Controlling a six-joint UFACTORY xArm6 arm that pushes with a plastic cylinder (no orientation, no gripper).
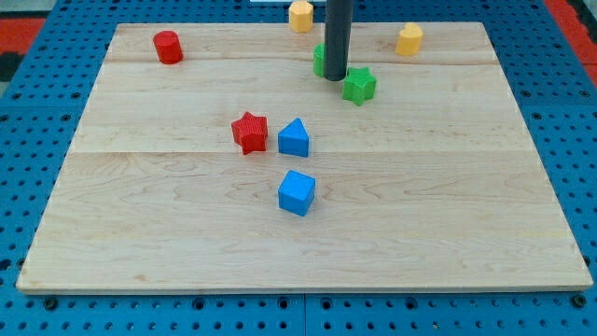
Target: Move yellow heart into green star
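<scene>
My tip (336,78) rests on the wooden tabletop (448,215) near the frame's top centre, just left of the green star (359,85) and in front of a partly hidden green block (319,61). The rod carries no hand. Two yellow blocks sit at the top edge, one (300,16) left of the rod, one (409,39) right; which is the heart I cannot tell. A red cylinder (168,47) lies upper left; a red star (250,132), blue triangular block (293,138) and blue cube (297,192) sit mid-frame.

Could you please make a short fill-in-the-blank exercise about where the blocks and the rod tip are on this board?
1. My tip stands just to the view's left of the green ____.
2. The red star lies right beside the blue ____-shaped block.
3. The blue cube lies toward the view's ____ from that pair.
4. The red cylinder sits near the board's top-____ corner.

Missing words: star; triangle; bottom; left
</scene>
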